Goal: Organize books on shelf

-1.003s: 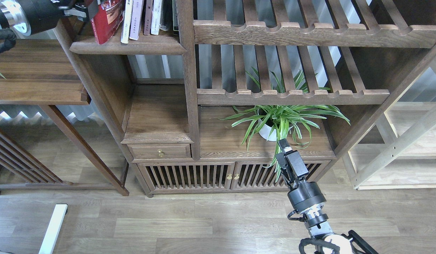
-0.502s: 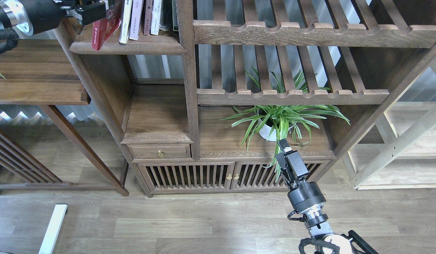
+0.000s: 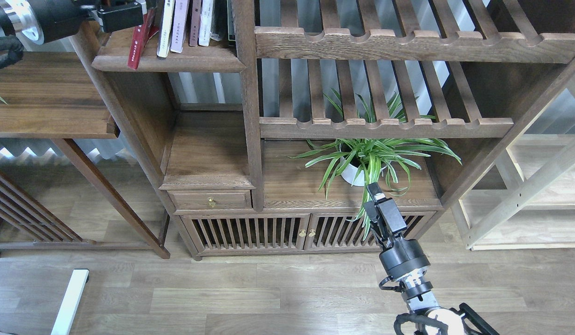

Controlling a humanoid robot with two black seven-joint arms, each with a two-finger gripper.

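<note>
The dark red book [image 3: 139,45] stands on the dark-brown shelf [image 3: 176,63] at the top left, leaning right against a pale thin book [image 3: 165,29]. A lavender-white book [image 3: 179,27] stands beside that, followed by narrower dark and white volumes [image 3: 201,23]. I cannot make out the yellow-green book. My left gripper [image 3: 129,16] is against the upper part of the red book and hides its top; its fingers are dark and cannot be told apart. My right gripper [image 3: 372,190] hangs low in front of the cabinet, far from the books and holding nothing.
A potted spider plant [image 3: 369,160] sits on the cabinet top just behind my right gripper. Slatted racks [image 3: 385,125] fill the right side. A dark side table [image 3: 45,97] stands on the left, and a pale wooden unit [image 3: 538,195] on the right.
The red book has swung from showing its cover to nearly upright, spine out, against the other books. My left gripper moved right with it. The right arm has not moved.
</note>
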